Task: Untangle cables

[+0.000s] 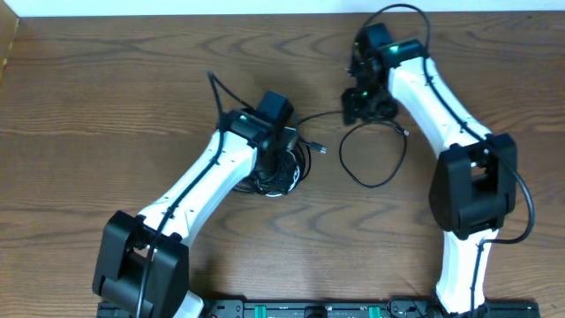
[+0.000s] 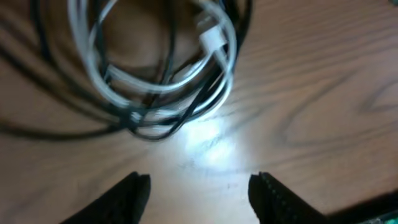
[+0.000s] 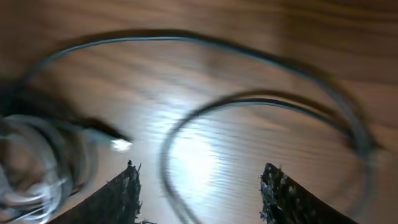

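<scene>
Prob. light, limp & a bit springy: the cables sit mid-table, a white cable (image 2: 214,43) wound w/ black ones in a coil (image 1: 281,172) just ahead of the left hand (image 2: 199,196), and a loose black loop (image 1: 375,159) lying by the right hand (image 3: 199,193). Best pinched on one free strand or near a plug, not thru the whole bundle. Both hands are spread w/ nothing between the fingers; the table (image 1: 106,106) is smooth wood, so cord should slide easily, w/ room to drag strands apart.
</scene>
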Robot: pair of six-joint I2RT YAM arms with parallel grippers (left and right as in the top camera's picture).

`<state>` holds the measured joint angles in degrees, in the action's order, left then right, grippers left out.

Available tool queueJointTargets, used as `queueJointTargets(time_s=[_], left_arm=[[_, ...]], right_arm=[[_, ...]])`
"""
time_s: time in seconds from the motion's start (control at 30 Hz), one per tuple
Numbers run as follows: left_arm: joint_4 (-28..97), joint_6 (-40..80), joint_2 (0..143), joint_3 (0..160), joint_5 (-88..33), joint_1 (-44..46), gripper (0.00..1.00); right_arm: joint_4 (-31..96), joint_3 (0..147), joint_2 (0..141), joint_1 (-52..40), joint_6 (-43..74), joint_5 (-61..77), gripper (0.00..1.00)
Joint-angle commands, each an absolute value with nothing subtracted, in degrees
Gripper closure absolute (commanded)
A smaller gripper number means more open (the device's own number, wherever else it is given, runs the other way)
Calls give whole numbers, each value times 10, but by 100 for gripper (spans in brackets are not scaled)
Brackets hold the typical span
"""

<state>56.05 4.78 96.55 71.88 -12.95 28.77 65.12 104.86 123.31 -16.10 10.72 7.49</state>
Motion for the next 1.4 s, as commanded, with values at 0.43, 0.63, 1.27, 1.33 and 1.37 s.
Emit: queueJointTargets(time_s=[0.43,0.63,1.27,1.33,1.37], left_arm=[[386,-18,971,628,-119,343,42],[343,18,971,623,-51,349,52],[305,30,1028,622,-4,368,60],[306,30,1028,622,-4,368,62],[308,30,1028,621,-4,368,62]], right_arm=[[587,948,1231,-30,132,92,42],[582,948,1231,-33,132,96,45],[582,948,1231,-38,132,96,46],[582,948,1231,-38,132,96,46],[583,948,1231,-38,132,96,46]])
